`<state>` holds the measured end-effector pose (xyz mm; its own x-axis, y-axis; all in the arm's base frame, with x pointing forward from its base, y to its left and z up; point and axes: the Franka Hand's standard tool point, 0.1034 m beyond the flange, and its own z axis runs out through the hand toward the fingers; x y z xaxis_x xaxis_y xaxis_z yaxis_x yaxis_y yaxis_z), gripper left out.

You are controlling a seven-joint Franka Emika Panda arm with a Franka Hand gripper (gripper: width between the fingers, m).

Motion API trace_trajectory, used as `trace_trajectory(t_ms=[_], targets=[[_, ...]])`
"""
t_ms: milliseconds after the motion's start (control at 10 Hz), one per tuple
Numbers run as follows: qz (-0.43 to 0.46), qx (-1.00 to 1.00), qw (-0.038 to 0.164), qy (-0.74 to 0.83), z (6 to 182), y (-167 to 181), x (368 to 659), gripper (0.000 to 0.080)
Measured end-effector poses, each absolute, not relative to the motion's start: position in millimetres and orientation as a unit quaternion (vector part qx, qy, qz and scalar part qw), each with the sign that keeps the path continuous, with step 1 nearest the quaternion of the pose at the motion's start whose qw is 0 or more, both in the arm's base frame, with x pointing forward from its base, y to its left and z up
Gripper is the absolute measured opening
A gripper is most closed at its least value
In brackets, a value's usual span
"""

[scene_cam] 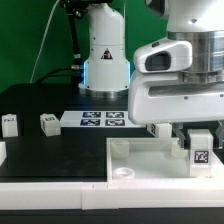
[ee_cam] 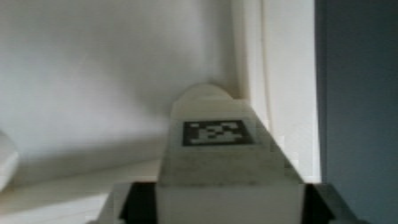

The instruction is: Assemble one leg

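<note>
My gripper (scene_cam: 199, 140) is shut on one leg (scene_cam: 200, 150), a small white block with a black-and-white tag facing the camera. It holds the leg over the large white panel (scene_cam: 140, 158), near the panel's edge at the exterior view's right. In the wrist view the leg (ee_cam: 217, 150) stands between the two dark fingers (ee_cam: 135, 205), tag up, with the panel's white surface (ee_cam: 89, 90) behind it and the panel's edge just beside it. A round socket (scene_cam: 124, 172) shows at the panel's near corner. Whether the leg touches the panel cannot be told.
Two more legs (scene_cam: 10, 123) (scene_cam: 48, 123) lie on the black table at the exterior view's left. The marker board (scene_cam: 103, 120) lies behind the panel. A white robot base (scene_cam: 105, 55) stands at the back. Dark table (ee_cam: 356, 90) borders the panel.
</note>
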<state>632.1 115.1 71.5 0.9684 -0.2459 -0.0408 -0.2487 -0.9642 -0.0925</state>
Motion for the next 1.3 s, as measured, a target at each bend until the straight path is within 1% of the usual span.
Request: trace_trajectory(t_ms=[200, 400, 600, 800, 900, 1000, 1100, 1200, 1300], targets=[[0.02, -0.961, 0.048, 0.271, 71.6, 115.1, 632.2, 0.0291], [0.025, -0.914, 0.04, 0.403, 71.3, 117.1, 631.0, 0.0291], [0.027, -0.879, 0.033, 0.476, 71.5, 117.9, 630.6, 0.0292], [0.028, -0.872, 0.033, 0.488, 71.0, 118.5, 630.5, 0.0292], [0.027, -0.878, 0.033, 0.477, 70.6, 118.5, 630.3, 0.0525], [0.028, -0.881, 0.033, 0.472, 70.7, 118.6, 630.2, 0.0525], [0.028, -0.9, 0.033, 0.434, 71.3, 118.3, 630.1, 0.061], [0.025, -0.929, 0.035, 0.366, 71.7, 118.8, 630.2, 0.0641], [0.023, -0.95, 0.037, 0.308, 71.7, 118.6, 630.3, 0.0647]])
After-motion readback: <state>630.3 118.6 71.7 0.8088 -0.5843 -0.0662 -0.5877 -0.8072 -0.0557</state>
